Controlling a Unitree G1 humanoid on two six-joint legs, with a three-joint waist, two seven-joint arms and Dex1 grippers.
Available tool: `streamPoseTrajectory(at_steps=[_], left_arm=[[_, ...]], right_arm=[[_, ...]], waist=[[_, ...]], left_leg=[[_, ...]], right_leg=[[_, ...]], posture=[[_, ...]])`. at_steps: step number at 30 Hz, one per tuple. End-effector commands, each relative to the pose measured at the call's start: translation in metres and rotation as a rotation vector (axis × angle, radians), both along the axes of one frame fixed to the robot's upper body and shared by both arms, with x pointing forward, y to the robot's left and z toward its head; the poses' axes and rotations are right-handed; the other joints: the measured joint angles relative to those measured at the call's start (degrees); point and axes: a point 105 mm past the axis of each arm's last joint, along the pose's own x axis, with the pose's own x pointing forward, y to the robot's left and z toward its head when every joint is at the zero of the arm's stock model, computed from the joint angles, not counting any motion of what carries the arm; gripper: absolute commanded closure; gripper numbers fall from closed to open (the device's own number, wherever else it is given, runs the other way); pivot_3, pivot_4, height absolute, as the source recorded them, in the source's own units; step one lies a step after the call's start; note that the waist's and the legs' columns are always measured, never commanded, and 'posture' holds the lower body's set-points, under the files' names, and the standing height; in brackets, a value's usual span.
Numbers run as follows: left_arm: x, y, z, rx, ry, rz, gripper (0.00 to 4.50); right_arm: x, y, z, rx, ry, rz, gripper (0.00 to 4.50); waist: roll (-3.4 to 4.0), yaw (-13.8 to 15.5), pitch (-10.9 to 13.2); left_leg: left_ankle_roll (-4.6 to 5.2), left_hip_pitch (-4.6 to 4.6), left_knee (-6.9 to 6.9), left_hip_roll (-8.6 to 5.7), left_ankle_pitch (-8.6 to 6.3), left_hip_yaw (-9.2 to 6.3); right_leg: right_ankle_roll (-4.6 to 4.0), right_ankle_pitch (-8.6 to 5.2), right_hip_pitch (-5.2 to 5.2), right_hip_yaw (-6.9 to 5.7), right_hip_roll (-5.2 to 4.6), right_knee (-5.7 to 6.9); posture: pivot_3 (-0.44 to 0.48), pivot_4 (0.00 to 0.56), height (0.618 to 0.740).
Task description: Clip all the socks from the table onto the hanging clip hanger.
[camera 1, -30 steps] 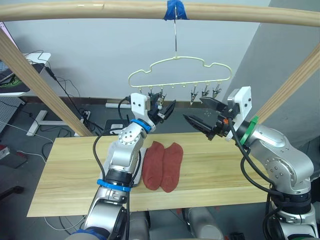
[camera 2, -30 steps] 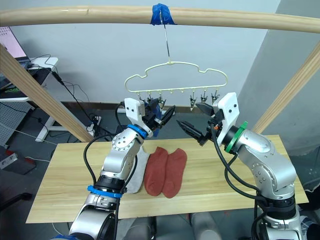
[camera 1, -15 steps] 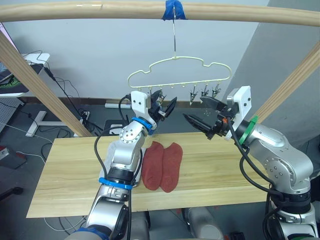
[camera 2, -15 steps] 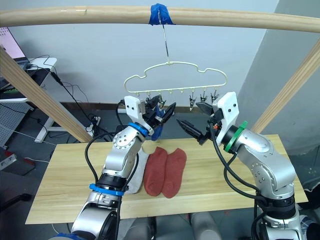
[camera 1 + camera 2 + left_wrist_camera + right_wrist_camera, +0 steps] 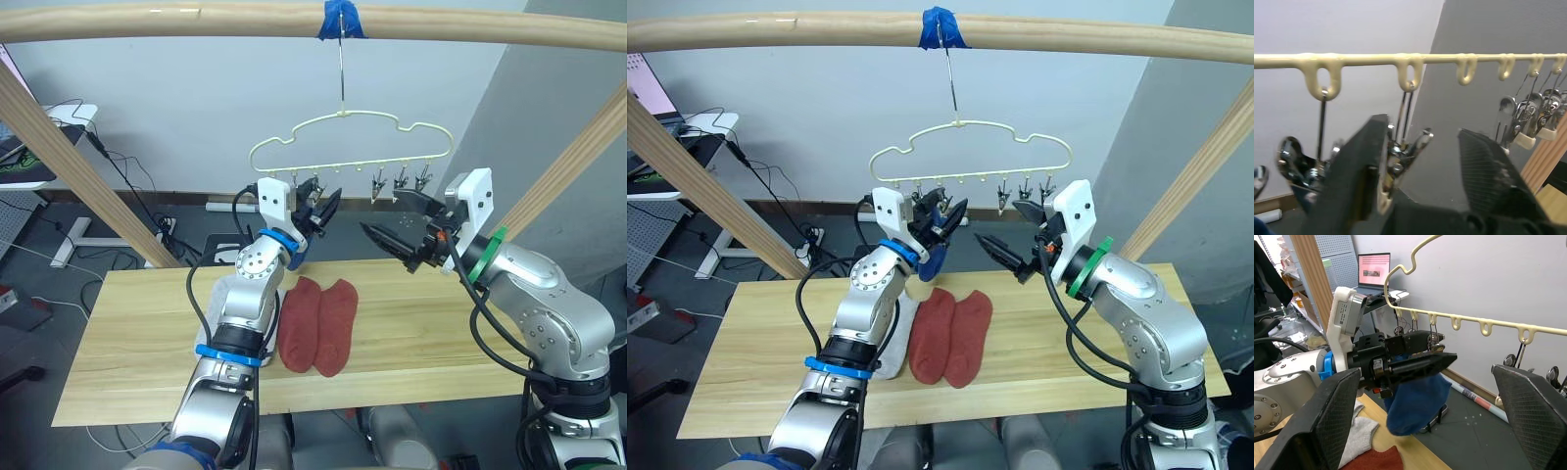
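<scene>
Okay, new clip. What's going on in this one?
The robot is hanging socks. Its left tool is part open around a clip, and a blue knit sock hangs from the clips of the pale yellow wire clip hanger, which hangs from a wooden pole. The right tool is open beside it, holding nothing. Two rust red socks and two light grey socks lie on the pale wood plank table.

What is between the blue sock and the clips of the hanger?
Nothing visible. The blue sock hangs from the clip hanger, by the clips at its left end. The right claw hangs open off to the side, not between them.
</scene>
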Motion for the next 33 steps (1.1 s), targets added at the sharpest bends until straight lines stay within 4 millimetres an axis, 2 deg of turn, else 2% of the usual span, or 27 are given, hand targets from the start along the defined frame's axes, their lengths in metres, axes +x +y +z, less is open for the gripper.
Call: streamPoseTrajectory(at_steps=[1, 3, 5, 8, 10, 17, 19, 20, 24, 29, 33], left_arm=[[0.001, 0.0, 0.016, -0.009, -0.06, 0.003, 3.26], [0.002, 0.001, 0.015, -0.009, -0.057, 0.009, 3.82], [0.004, 0.002, 0.015, -0.009, -0.053, 0.017, 4.13], [0.004, 0.002, 0.018, -0.024, -0.055, 0.017, 4.45], [0.003, 0.002, 0.02, -0.043, -0.047, 0.007, 4.47], [-0.003, 0.007, 0.016, -0.176, 0.166, -0.067, 4.47], [-0.005, 0.008, 0.016, -0.187, 0.214, -0.091, 4.47], [-0.007, 0.011, 0.015, -0.206, 0.269, -0.112, 4.47], [-0.022, 0.03, 0.023, -0.32, 0.525, -0.3, 4.47], [-0.031, 0.048, 0.018, -0.293, 0.603, -0.289, 4.47], [-0.04, 0.046, 0.021, -0.29, 0.616, -0.319, 4.47]], right_arm=[[-0.008, 0.002, 0.011, 0.01, -0.051, 0.02, 0.0], [-0.007, 0.002, 0.011, 0.01, -0.051, 0.019, 0.0], [-0.007, 0.001, 0.01, 0.009, -0.049, 0.017, 0.0], [-0.007, 0.001, 0.007, 0.01, -0.037, 0.017, 0.0], [-0.005, 0.0, -0.002, -0.005, -0.009, 0.012, 0.0], [0.011, -0.002, -0.072, -0.203, 0.178, -0.03, 0.0], [0.012, -0.001, -0.081, -0.216, 0.202, -0.019, 0.0], [0.014, 0.003, -0.091, -0.237, 0.206, -0.002, 0.0], [0.019, 0.039, -0.156, -0.354, 0.297, 0.108, 0.0], [0.023, 0.06, -0.19, -0.451, 0.303, 0.156, 0.0], [0.031, 0.06, -0.208, -0.481, 0.334, 0.112, 0.0]], waist=[[0.0, 0.0, 0.0], [0.0, 0.0, 0.0], [0.0, 0.0, 0.0], [0.0, 0.0, 0.0], [0.0, 0.0, 0.0], [0.0, -0.1, 0.0], [0.0, -0.2, 0.0], [0.0, -0.3, 0.0], [-0.01, -1.8, 0.0], [0.1, -2.5, 0.1], [0.09, -1.9, 0.1]], left_leg=[[0.0, 0.0, 0.0, 0.0, 0.0, 0.0], [0.0, 0.0, 0.0, 0.0, 0.0, 0.0], [0.0, 0.0, 0.0, 0.0, 0.0, 0.0], [0.0, 0.0, 0.0, 0.0, 0.0, 0.0], [0.0, 0.0, 0.0, 0.0, 0.0, 0.0], [0.0, 0.02, 0.01, 0.0, 0.0, 0.0], [0.0, 0.05, 0.01, 0.0, 0.01, -0.01], [0.01, 0.06, 0.01, 0.0, 0.01, -0.01], [0.01, 0.17, 0.01, 0.05, 0.01, -0.02], [0.02, 0.2, 0.01, 0.09, 0.02, -0.07], [0.0, 0.2, 0.02, 0.05, 0.03, -0.07]], right_leg=[[0.0, 0.0, 0.0, 0.0, 0.0, 0.0], [0.0, 0.0, 0.0, 0.0, 0.0, 0.0], [0.0, 0.0, 0.0, 0.0, 0.0, 0.0], [0.0, 0.0, 0.0, 0.0, 0.0, 0.01], [0.0, 0.0, 0.0, 0.0, 0.0, 0.01], [0.0, 0.0, 0.01, 0.01, 0.0, 0.05], [0.0, 0.0, 0.0, 0.01, 0.01, 0.08], [0.0, 0.0, 0.0, 0.01, 0.02, 0.1], [0.0, 0.0, 0.04, 0.01, 0.07, 0.18], [0.0, -0.01, 0.04, 0.0, 0.13, 0.26], [-0.01, 0.0, 0.06, -0.01, 0.06, 0.26]], posture=[[-0.229, 0.207, 0.74], [-0.23, 0.208, 0.74], [-0.229, 0.209, 0.74], [-0.225, 0.209, 0.74], [-0.221, 0.21, 0.74], [-0.22, 0.213, 0.74], [-0.22, 0.213, 0.74], [-0.214, 0.217, 0.74], [-0.189, 0.216, 0.74], [-0.157, 0.213, 0.74], [-0.129, 0.212, 0.74]])
